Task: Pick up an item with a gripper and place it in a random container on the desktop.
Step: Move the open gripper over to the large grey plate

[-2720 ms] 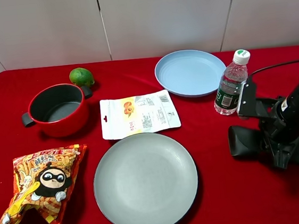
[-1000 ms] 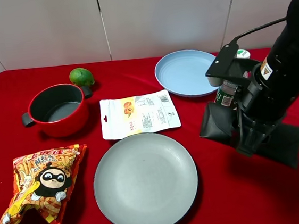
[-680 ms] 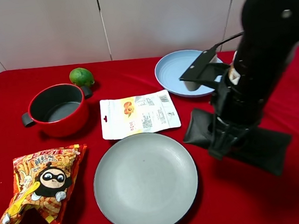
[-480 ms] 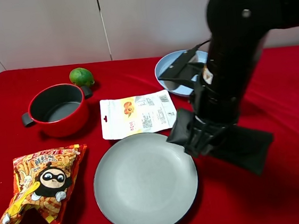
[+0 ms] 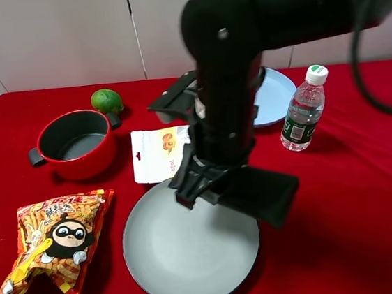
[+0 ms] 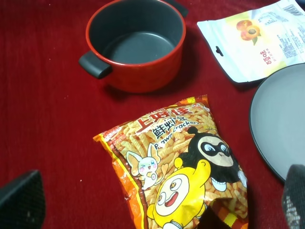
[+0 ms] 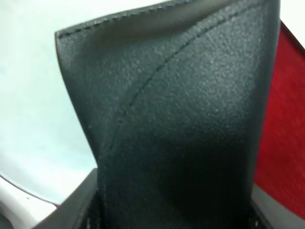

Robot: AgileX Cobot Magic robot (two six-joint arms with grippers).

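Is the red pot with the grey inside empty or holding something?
Empty: the round red pot shows only bare grey inside in high and left wrist views.

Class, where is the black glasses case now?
Exterior high view: the right gripper holds the glasses case over the right edge of the grey plate, near the white pouch.

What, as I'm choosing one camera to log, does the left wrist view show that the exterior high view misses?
Only the left wrist view shows the left gripper, its fingers spread wide. Only the exterior high view shows the right gripper holding the case over the right part of the grey plate, plus the bottle, blue plate and green fruit. Both show the pot, cracker bag, pouch and grey plate.
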